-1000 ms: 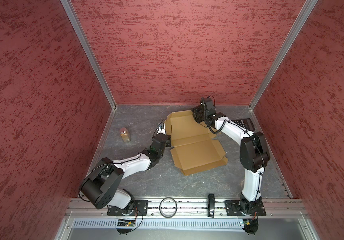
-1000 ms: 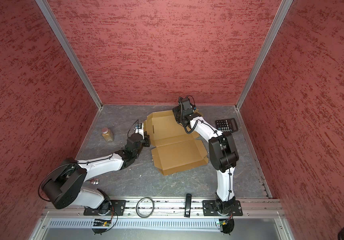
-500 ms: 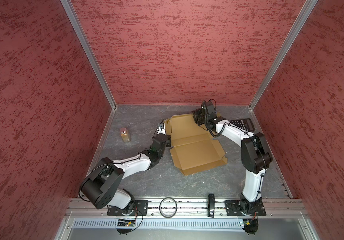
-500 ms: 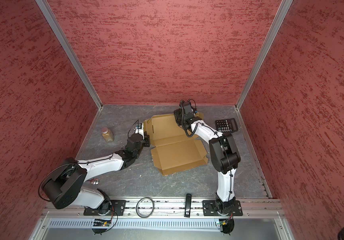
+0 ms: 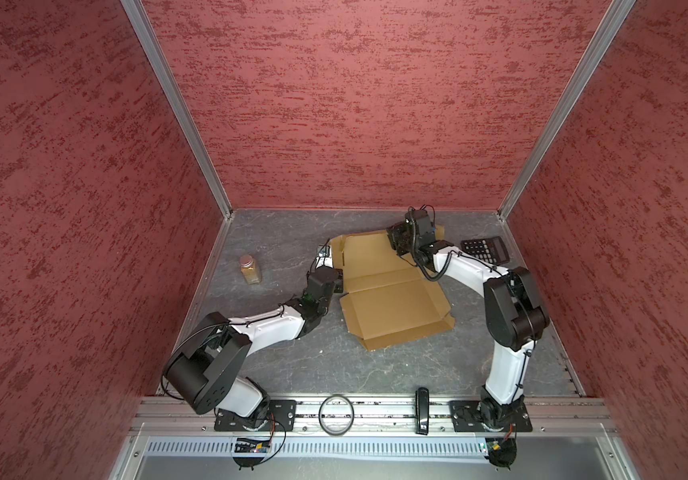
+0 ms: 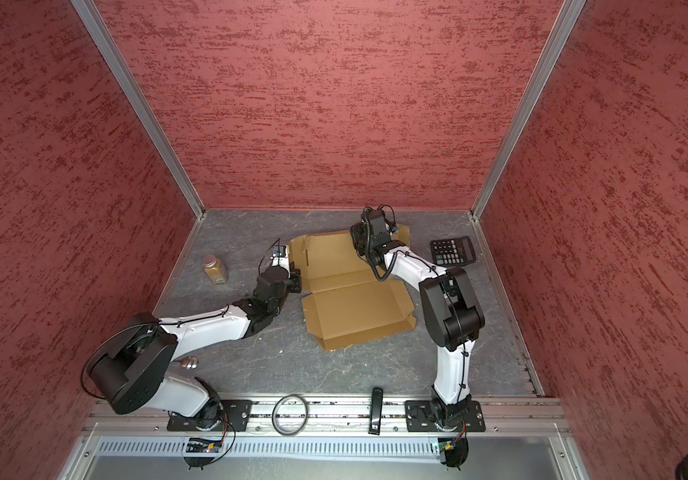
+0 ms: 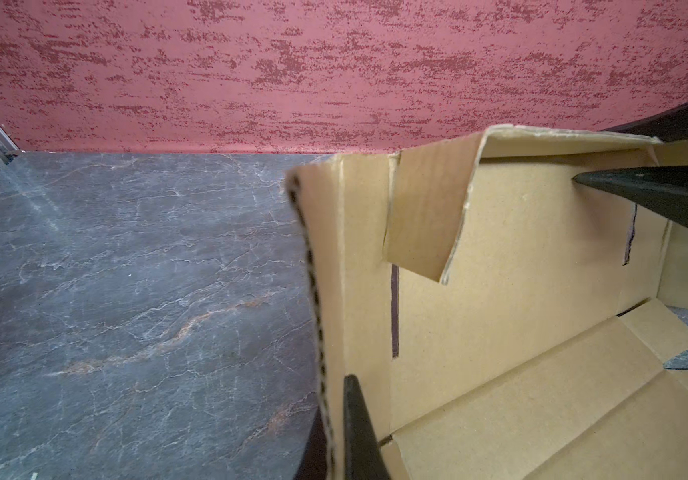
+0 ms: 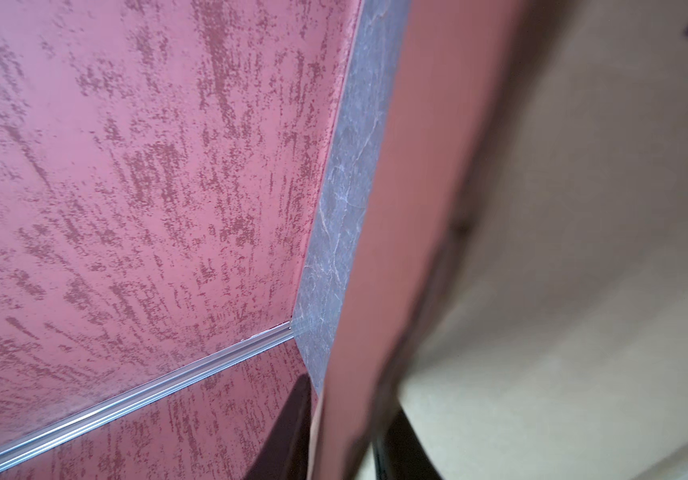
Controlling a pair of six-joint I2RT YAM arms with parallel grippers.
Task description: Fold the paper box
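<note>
The paper box (image 5: 392, 295) (image 6: 354, 307) is a brown cardboard sheet, partly raised, lying mid-table in both top views. My left gripper (image 5: 336, 282) (image 6: 297, 279) (image 7: 331, 415) is shut on its left side wall (image 7: 358, 266), which stands upright with one finger on each face. My right gripper (image 5: 400, 241) (image 6: 358, 241) (image 8: 346, 436) sits at the far edge, still closing around the far flap (image 8: 396, 208), which stands between its fingers. One black right finger (image 7: 666, 195) shows inside the far wall in the left wrist view.
A spice jar (image 5: 249, 269) (image 6: 215, 269) stands left of the box. A black calculator (image 5: 484, 250) (image 6: 454, 251) lies at the far right, close to the right arm. A black ring (image 5: 336, 414) and a black bar (image 5: 421, 409) rest on the front rail. Red walls enclose three sides.
My right gripper's jaws have narrowed around the far flap, and the box's far edge has dropped slightly toward the front. The left arm has held still.
</note>
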